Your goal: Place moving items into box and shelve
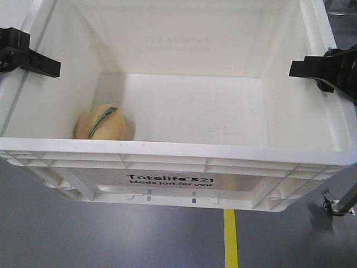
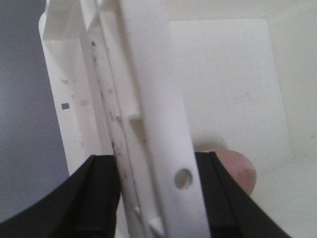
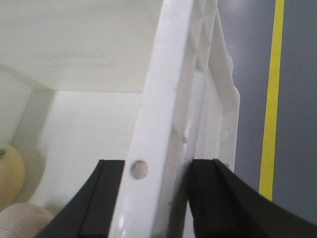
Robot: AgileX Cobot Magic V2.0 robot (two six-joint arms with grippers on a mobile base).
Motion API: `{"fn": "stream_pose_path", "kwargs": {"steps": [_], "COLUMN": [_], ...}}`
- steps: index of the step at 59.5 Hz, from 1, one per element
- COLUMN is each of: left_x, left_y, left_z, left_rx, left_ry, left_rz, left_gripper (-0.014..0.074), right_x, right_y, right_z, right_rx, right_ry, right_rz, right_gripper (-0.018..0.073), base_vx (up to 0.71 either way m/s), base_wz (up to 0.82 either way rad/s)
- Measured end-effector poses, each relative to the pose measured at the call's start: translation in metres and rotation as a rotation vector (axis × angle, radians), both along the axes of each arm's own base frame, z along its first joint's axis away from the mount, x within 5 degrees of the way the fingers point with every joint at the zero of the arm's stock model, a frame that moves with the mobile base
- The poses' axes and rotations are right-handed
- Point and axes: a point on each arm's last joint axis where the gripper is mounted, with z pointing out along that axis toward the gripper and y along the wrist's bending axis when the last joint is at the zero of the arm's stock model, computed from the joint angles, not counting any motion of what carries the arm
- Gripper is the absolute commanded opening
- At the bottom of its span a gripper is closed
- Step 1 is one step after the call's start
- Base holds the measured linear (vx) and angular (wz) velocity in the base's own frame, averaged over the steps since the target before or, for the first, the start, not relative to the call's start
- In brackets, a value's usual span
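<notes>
Large white ribbed plastic crate, "Totelife 521" on near wall, held clear above grey floor.
Pale yellow soft round toy with green stripe sits on crate bottom, near-left corner.
Pinkish-brown round toy just beside it, hidden from front view by near wall.
Left gripper jaws clenched on left rim.
Right gripper jaws clenched on right rim.
Opposed grips keep crate level for carrying.
Judgement: loading done, shelving outstanding.

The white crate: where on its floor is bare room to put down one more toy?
The floor of the white crate is bare from its middle to the right wall and back wall. The near-left corner is crowded: the yellow toy lies there. The left gripper and right gripper clamp the side rims, so pass in between them.
</notes>
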Motion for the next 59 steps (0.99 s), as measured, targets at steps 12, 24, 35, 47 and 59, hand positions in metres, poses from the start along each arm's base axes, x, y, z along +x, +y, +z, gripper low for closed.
{"fn": "stream_pose_path", "kwargs": {"steps": [12,24,35,47,59], "left_x": [0.0000,0.0000,0.0000,0.0001,0.0001], "left_y": [0.0000,0.0000,0.0000,0.0000,0.0000], "left_z": [0.0000,0.0000,0.0000,0.0000,0.0000], "left_rx": [0.000,0.000,0.000,0.000,0.000], "left_ry": [0.000,0.000,0.000,-0.001,-0.001], "left_rz": [0.000,0.000,0.000,0.001,0.001], "left_gripper": [-0.0003,-0.0003,-0.0003,-0.0003,-0.0003], "right_x": [0.0000,0.0000,0.0000,0.0000,0.0000], "right_y": [0.0000,0.0000,0.0000,0.0000,0.0000], "right_z": [0.0000,0.0000,0.0000,0.0000,0.0000], "right_rx": [0.000,0.000,0.000,0.000,0.000], "right_ry": [0.000,0.000,0.000,0.000,0.000], "right_rz": [0.000,0.000,0.000,0.000,0.000], "right_gripper": [-0.0006,-0.0006,-0.0006,-0.0006,-0.0006], "base_vx": [0.52,0.52,0.52,0.51,0.51], "base_wz": [-0.05,-0.08,-0.08,-0.09,-0.08]}}
